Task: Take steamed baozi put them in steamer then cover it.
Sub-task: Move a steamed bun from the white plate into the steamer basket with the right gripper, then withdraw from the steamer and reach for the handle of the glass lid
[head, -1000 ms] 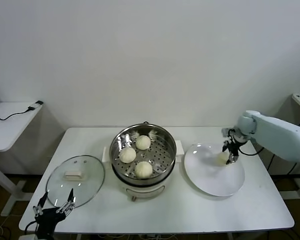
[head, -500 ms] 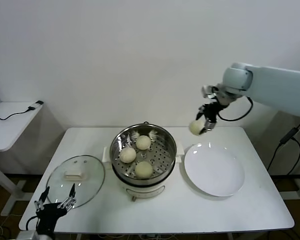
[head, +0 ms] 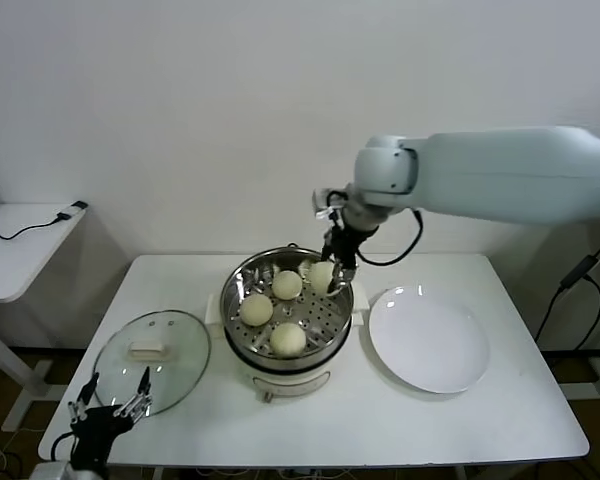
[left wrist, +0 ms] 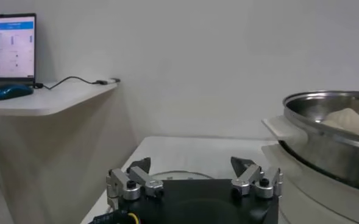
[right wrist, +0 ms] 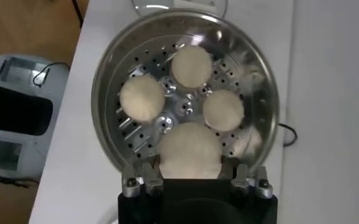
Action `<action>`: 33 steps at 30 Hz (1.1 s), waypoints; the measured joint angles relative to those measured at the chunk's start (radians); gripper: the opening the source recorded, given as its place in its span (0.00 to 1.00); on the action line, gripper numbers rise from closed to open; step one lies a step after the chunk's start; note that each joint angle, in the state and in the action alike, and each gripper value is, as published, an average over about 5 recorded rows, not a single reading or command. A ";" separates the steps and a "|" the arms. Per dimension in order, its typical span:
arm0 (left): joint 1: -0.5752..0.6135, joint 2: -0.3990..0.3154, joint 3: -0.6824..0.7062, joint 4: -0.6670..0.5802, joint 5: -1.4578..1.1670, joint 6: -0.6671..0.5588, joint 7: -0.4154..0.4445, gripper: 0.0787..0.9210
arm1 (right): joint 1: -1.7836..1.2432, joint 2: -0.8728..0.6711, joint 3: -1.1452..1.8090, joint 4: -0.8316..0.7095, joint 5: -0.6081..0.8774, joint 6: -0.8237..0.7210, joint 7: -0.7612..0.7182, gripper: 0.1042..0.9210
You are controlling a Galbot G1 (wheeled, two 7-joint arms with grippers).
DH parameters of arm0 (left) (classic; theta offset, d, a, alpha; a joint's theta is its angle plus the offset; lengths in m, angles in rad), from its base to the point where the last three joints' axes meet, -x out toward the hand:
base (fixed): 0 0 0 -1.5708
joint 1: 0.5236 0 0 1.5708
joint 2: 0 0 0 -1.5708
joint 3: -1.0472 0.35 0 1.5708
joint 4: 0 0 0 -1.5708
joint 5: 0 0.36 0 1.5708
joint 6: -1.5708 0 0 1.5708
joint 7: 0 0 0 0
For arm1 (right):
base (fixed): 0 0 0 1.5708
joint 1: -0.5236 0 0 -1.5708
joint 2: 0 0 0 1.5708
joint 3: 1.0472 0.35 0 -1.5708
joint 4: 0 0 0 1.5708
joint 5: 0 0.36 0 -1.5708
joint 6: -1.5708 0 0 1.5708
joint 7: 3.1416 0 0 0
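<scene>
Frame centre: the right gripper (head: pixel 323 277) pinches a baozi (right wrist: pixel 189 150) over the steamer (head: pixel 238 290), inside its far-right rim. Lower left, the left gripper (head: pixel 108 411) waits spread beside the cover (head: pixel 150 358).

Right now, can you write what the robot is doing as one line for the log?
right tool: shut on fourth baozi, over steamer | in tray: three baozi | plate: bare | cover: off | left tool: open, idle

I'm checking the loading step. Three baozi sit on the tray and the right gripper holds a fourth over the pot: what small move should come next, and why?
Probably lower the right gripper a little toward the bare back-right part of the steamer tray, then open the jaws. Its baozi hangs above the tray, clear of the other three, while the plate is empty.
</scene>
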State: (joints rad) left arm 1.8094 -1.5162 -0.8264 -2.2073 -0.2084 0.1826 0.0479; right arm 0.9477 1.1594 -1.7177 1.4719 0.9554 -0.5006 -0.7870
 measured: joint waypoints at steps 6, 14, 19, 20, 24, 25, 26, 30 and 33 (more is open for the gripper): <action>-0.001 -0.001 -0.005 0.000 -0.004 0.001 0.000 0.88 | -0.082 0.043 0.004 -0.031 -0.022 -0.034 0.055 0.70; -0.008 -0.002 -0.007 0.004 -0.008 0.003 -0.002 0.88 | -0.163 0.074 0.009 -0.083 -0.062 -0.057 0.090 0.70; -0.010 -0.002 -0.006 0.008 -0.009 0.004 -0.002 0.88 | -0.185 0.080 0.009 -0.098 -0.072 -0.059 0.097 0.72; -0.011 -0.002 -0.006 0.009 -0.009 0.004 -0.002 0.88 | -0.189 0.081 0.009 -0.102 -0.073 -0.058 0.097 0.73; -0.012 -0.002 -0.006 0.010 -0.009 0.004 -0.003 0.88 | -0.199 0.084 0.017 -0.117 -0.075 -0.049 0.096 0.84; -0.012 -0.002 -0.006 0.010 -0.009 0.005 -0.003 0.88 | -0.199 0.084 0.020 -0.121 -0.075 -0.045 0.093 0.86; -0.012 -0.001 -0.006 0.009 -0.009 0.005 -0.003 0.88 | -0.198 0.084 0.024 -0.125 -0.075 -0.040 0.090 0.87; -0.010 0.001 -0.007 0.005 -0.009 0.005 -0.002 0.88 | -0.181 0.074 0.041 -0.142 -0.065 -0.012 0.065 0.88; -0.011 0.004 -0.009 0.001 -0.007 0.006 0.002 0.88 | -0.164 0.057 0.066 -0.155 -0.047 0.009 0.051 0.88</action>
State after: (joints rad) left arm 1.7985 -1.5119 -0.8350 -2.2068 -0.2159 0.1888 0.0494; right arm 0.7841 1.2163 -1.6517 1.3174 0.9079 -0.4915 -0.7358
